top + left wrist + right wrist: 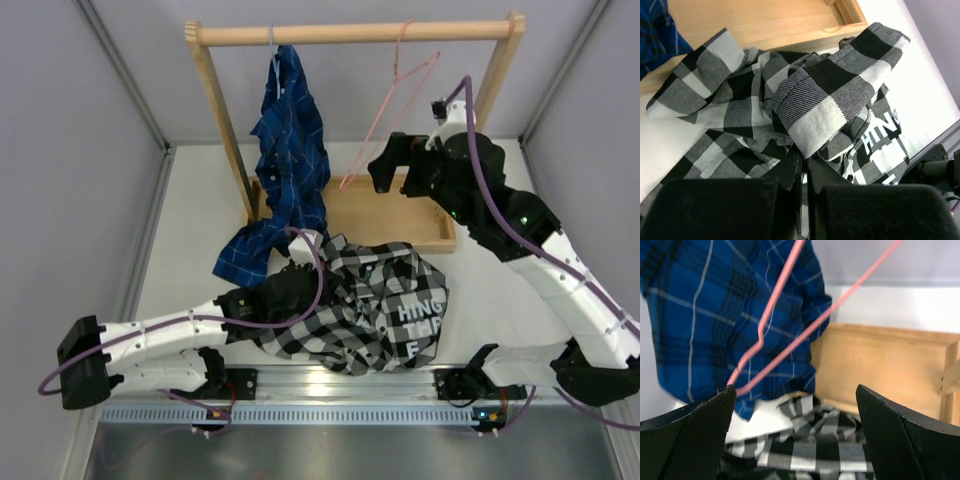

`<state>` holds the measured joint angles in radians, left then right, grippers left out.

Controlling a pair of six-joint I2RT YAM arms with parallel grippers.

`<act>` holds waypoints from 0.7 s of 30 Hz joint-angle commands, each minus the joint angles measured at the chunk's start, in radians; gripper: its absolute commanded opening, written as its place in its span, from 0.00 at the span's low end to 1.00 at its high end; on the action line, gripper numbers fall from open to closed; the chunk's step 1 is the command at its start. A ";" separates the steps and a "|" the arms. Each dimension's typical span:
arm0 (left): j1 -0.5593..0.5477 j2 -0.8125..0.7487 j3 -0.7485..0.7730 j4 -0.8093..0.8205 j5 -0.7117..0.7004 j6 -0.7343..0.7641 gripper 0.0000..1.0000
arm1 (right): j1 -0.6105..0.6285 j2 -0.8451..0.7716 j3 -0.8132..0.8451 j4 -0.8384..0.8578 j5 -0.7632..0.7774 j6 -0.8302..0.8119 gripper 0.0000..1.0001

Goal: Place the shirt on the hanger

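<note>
Lying crumpled on the table [195, 225], the shirt [372, 300] sat just in front of the wooden base [395, 215] of the clothes rack [350, 33], with its lettered patch turned toward the right arm's side. The left gripper [297, 275] was at the shirt's left edge. In its wrist view the jaws looked closed on a fold of the checked cloth, beneath a turned-up cuff.

The hanger [370, 132] hung by its hook from the rack's rod, tilted. Its long side ran from upper right down to lower left, beside the blue shirt [290, 150]. The right gripper [383, 170] was up at that low corner with its jaws spread wide and holding nothing. In its own view the wire's corner lay just beside its left finger.

So the right arm was nearer the hanger and the left arm nearer the shirt, which lay below the hanger and toward the arms. The shirt would probably have to rise and travel back toward the rack to meet that slanted wire.
</note>
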<state>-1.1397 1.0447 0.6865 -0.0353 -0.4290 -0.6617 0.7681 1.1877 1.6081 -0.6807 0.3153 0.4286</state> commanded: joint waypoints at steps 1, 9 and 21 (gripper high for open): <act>0.003 -0.014 -0.030 0.008 0.018 -0.029 0.00 | 0.013 0.078 0.151 0.073 0.113 -0.062 0.99; 0.003 0.026 -0.071 0.069 0.039 -0.044 0.00 | 0.013 0.277 0.363 0.072 0.177 -0.131 0.98; 0.003 0.078 -0.079 0.107 0.064 -0.041 0.00 | -0.006 0.368 0.400 0.070 0.413 -0.337 0.48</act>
<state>-1.1397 1.1118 0.6216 0.0010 -0.3706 -0.6971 0.7692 1.5761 1.9472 -0.6434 0.6746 0.1463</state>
